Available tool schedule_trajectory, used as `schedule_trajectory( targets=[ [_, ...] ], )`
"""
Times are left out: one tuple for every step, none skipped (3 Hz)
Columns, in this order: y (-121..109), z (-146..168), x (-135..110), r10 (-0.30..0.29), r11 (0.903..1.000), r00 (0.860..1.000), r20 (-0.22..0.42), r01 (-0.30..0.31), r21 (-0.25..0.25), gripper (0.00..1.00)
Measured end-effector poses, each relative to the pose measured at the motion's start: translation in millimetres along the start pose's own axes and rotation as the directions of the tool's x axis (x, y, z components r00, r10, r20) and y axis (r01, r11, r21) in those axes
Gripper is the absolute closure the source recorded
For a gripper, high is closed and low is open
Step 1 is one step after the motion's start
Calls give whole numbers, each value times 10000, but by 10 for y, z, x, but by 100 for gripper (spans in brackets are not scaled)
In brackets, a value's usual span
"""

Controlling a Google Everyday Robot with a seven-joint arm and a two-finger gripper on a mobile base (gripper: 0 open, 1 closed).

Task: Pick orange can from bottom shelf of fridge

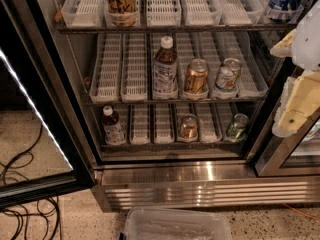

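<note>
The fridge (175, 184) stands open in front of me. On its bottom shelf (150, 143) the copper-orange can (189, 127) stands in a white lane tray right of centre. A small bottle (113, 126) stands at the left end of that shelf, and a green-and-silver can (236, 127) at the right end. My gripper (296, 101), white and cream, hangs at the right edge of the view. It is outside the fridge, above and to the right of the orange can, and holds nothing that I can see.
On the middle shelf stand a brown bottle (165, 68), another orange can (196, 78) and a white can with an orange-green label (228, 75). The glass door (35, 109) is swung open at left. A clear plastic bin (175, 225) and black cables (25, 184) lie on the floor.
</note>
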State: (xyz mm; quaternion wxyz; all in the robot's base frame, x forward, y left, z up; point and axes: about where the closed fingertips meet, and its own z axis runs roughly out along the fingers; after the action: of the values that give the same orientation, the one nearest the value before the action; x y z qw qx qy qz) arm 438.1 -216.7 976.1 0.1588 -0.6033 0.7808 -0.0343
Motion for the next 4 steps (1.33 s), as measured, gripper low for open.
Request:
schedule_trajectory(
  targets=[
    [0, 0, 0, 0, 10000, 10000, 1, 0, 0, 0],
    [-29, 191, -55, 224, 9997, 9989, 402, -224, -16, 0],
    [46, 618, -102, 1134, 9935, 9883, 1019, -1123, -172, 0],
    [136, 1157, -187, 2144, 9767, 9617, 1706, -2092, -482, 0]
  ],
)
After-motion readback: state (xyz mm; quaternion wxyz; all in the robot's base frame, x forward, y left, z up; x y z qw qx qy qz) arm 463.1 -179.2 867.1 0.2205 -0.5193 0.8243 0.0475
